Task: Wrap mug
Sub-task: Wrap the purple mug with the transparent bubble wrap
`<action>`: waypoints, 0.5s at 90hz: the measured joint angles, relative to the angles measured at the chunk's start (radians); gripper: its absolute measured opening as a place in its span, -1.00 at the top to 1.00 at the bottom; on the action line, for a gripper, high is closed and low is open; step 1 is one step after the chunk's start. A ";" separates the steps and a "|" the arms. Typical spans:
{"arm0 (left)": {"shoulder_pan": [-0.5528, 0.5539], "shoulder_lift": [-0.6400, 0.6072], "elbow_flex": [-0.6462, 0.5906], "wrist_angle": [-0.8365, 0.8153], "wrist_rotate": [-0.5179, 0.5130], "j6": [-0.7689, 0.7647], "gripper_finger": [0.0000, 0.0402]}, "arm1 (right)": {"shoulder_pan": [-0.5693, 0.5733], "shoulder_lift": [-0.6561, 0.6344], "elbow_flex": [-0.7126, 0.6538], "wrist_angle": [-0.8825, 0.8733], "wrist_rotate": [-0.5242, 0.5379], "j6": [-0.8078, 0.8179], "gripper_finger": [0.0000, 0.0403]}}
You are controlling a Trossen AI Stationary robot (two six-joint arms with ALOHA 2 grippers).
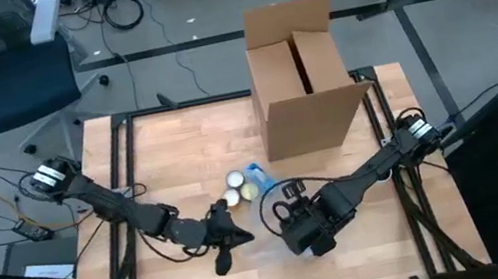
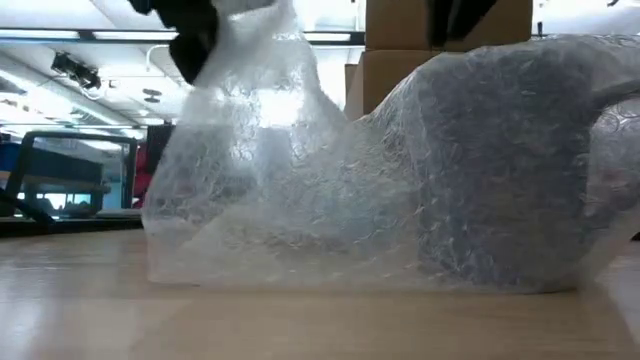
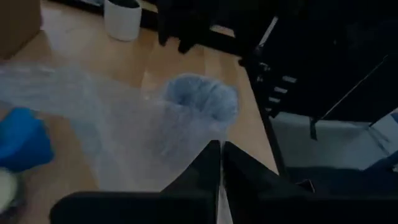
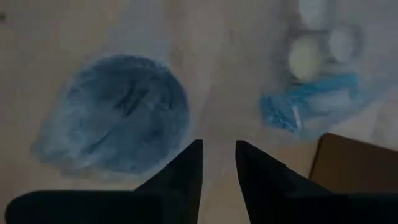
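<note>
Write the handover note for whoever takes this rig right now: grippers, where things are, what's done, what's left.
Left gripper: shut on the bubble wrap, holding an edge up off the table.
Right gripper: slightly open, empty, hovering above the wrapped mug.
Mug: under the bubble wrap, front-centre of the table, already covered.
Tape dispenser and small round tubs lie beside it; open cardboard box at the back.
Left: close and secure the wrap.
</note>
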State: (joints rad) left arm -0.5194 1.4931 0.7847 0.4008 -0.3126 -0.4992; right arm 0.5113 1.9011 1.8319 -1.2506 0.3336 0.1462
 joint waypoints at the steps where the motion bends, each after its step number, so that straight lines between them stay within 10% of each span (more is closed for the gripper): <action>1: 0.000 0.007 0.001 0.017 0.006 0.000 1.00 | 0.002 0.000 0.007 -0.005 0.004 0.001 0.64; 24: -0.018 0.137 0.102 0.183 0.229 0.006 1.00 | 0.036 -0.001 0.081 -0.076 0.152 0.009 0.64; 45: -0.030 0.194 0.185 0.181 0.226 0.087 1.00 | 0.038 0.010 0.045 0.031 -0.043 0.153 0.64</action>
State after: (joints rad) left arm -0.5491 1.6872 0.9693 0.5814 -0.0870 -0.4121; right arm 0.5497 1.9106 1.8770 -1.2195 0.2901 0.2988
